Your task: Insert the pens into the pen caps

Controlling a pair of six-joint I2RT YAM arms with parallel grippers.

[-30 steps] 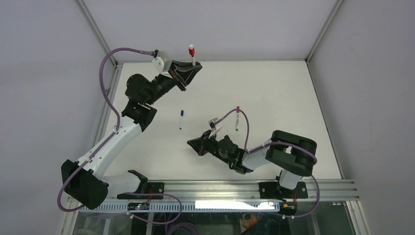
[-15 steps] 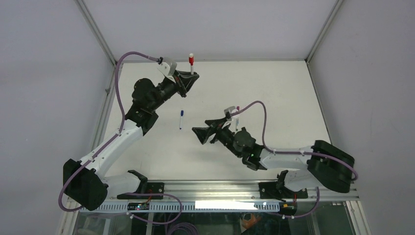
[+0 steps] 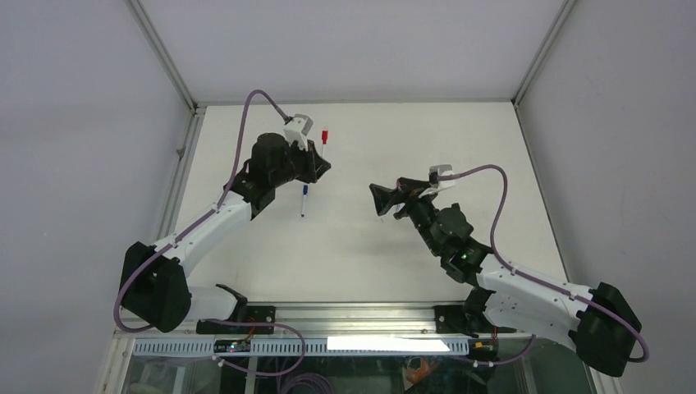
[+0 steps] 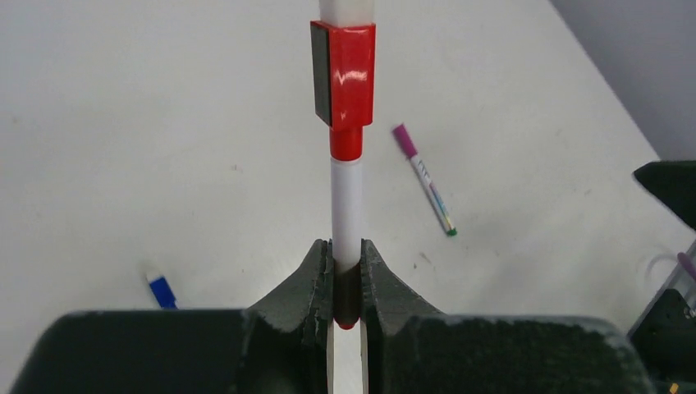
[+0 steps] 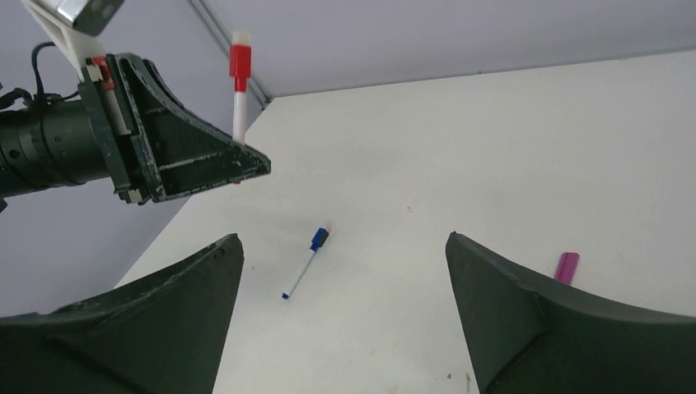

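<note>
Two tools hover over the white bench [image 3: 468,156] in the top view. The left tool [image 3: 323,164] clamps the red pen [image 3: 325,141] upright, the right tool [image 3: 377,201] is spread open, and the blue pen [image 3: 304,199] lies flat near the left one.

Left wrist view: the fingers [image 4: 316,279] pinch the white barrel's lower end, with the red cap [image 4: 345,78] near its top. The magenta pen [image 4: 427,182] lies capped beyond, its barrel print too small to read.

Right wrist view: wide-apart fingers [image 5: 525,312] frame the blue pen and hold nothing.

No readable text, tiny print on magenta pen [image 4: 427,182], illegible
</note>
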